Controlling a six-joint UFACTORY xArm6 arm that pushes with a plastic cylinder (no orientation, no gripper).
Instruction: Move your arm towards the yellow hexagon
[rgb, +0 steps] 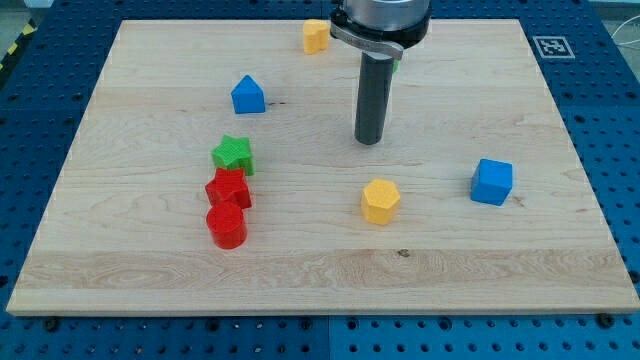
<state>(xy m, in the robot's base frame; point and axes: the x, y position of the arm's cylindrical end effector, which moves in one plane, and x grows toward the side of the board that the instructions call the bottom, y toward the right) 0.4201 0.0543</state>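
Observation:
The yellow hexagon (380, 201) lies on the wooden board (300, 260), right of centre and toward the view's bottom. My tip (369, 141) rests on the board just above the hexagon in the view, a short gap apart and slightly to its left. The rod rises from there to the arm's body at the view's top. A second yellow block (316, 36) sits near the top edge, left of the rod.
A blue house-shaped block (248, 96) is at upper left. A green star (233, 155), a red star (228, 188) and a red cylinder (227, 226) form a column at left. A blue cube (492, 182) sits at right.

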